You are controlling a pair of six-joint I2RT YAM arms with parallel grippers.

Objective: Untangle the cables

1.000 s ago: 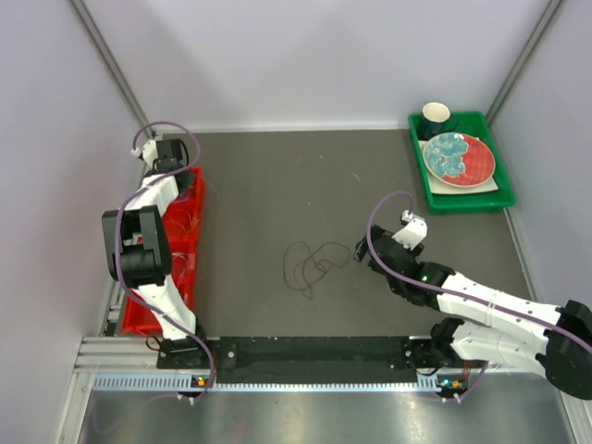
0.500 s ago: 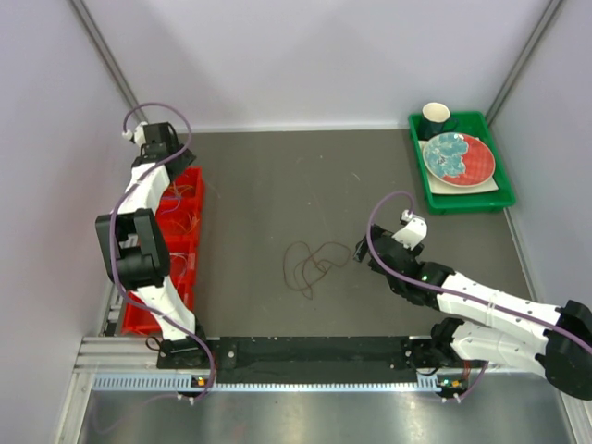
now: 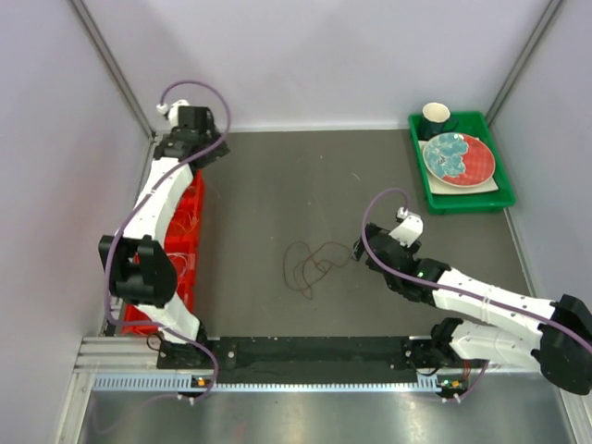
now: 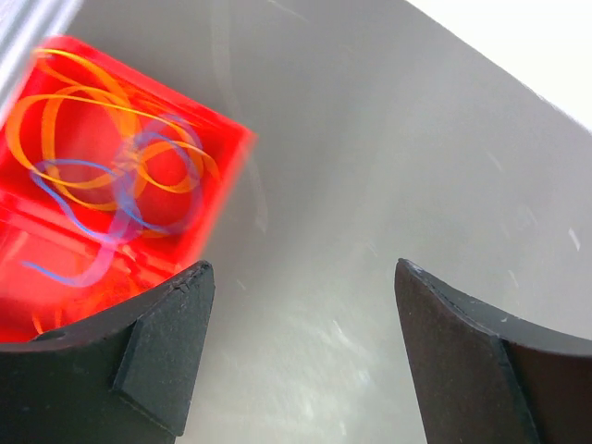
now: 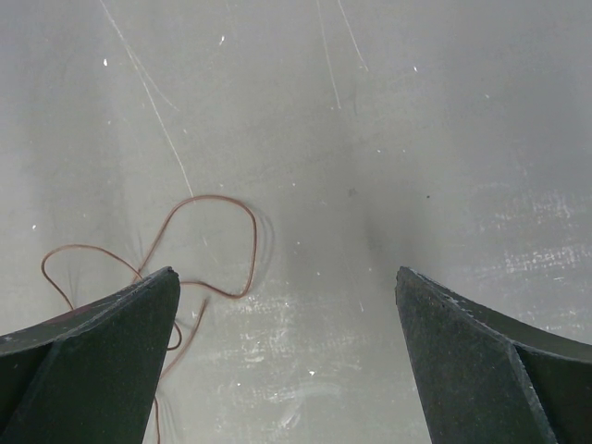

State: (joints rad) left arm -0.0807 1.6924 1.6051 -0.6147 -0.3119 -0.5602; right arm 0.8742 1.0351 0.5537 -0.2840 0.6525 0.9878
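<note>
A thin red-brown cable (image 3: pixel 310 265) lies in loose loops on the dark table (image 3: pixel 277 185); the right wrist view shows its end curl (image 5: pixel 215 242). My right gripper (image 3: pixel 360 252) hovers just right of it, open, nothing between its fingers (image 5: pixel 102 342). Orange cable (image 4: pixel 88 120) and blue cable (image 4: pixel 111 208) lie tangled in the red bin (image 3: pixel 188 227), blurred in the left wrist view. My left gripper (image 3: pixel 205 148) is beyond the bin's far end, open and empty (image 4: pixel 301 356), over bare table.
A green tray (image 3: pixel 460 199) at the back right holds a red and teal plate (image 3: pixel 458 157) and a dark cup (image 3: pixel 436 116). Grey walls close in the sides and back. The black mounting rail (image 3: pixel 305 350) runs along the near edge.
My left gripper has opened, risen out of the red bin and swung toward the back right, past the bin's far end. The right arm barely shifted; the table cable lies unchanged.
</note>
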